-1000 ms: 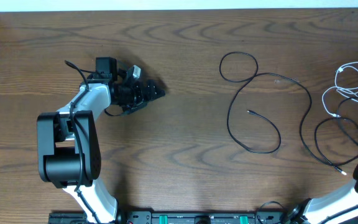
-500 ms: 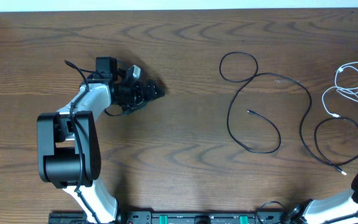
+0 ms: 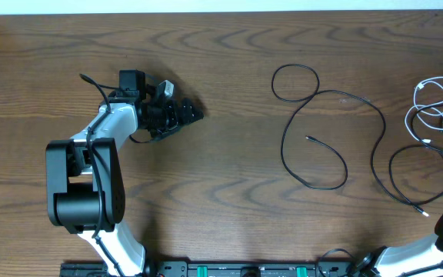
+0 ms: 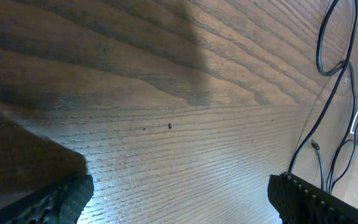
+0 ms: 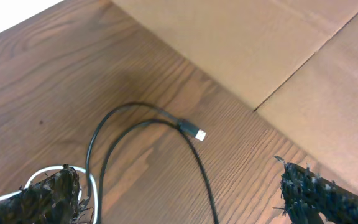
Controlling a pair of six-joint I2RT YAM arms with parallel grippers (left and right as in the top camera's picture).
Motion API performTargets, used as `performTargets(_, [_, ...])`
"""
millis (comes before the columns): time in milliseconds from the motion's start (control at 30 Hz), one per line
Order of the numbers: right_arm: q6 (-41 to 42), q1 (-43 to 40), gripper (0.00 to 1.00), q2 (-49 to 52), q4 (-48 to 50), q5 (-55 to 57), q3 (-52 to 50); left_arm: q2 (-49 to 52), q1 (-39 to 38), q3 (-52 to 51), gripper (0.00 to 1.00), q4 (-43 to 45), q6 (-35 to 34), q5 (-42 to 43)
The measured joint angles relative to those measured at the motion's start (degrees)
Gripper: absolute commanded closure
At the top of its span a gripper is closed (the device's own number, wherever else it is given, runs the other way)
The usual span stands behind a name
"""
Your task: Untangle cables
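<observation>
The white cord (image 3: 431, 108) lies bunched in tight loops at the right edge of the desk (image 3: 229, 192), drawn closer together than a second ago. The black cord (image 3: 337, 95) keeps its small loop at upper centre-right and its sweep to the lower right. In the right wrist view a black strand's plug (image 5: 196, 133) lies apart from the right hand (image 5: 176, 183), now spread wide and empty. At centre-left the left hand (image 3: 197, 114) stays put, likewise spread
</observation>
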Motion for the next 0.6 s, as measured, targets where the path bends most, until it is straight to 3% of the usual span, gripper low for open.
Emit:
performTargets(233, [5.73, 0.24, 0.08, 0.0, -1.84, -12.35, -0.5, 0.0, 0.0, 0.0, 0.04, 0.76, -0.02, -0.35])
performTargets(600, [12.24, 10.49, 0.01, 0.02, -11.47, -23.1, -6.05, 0.0, 0.0, 0.0, 0.04, 1.01, -1.05, -0.59])
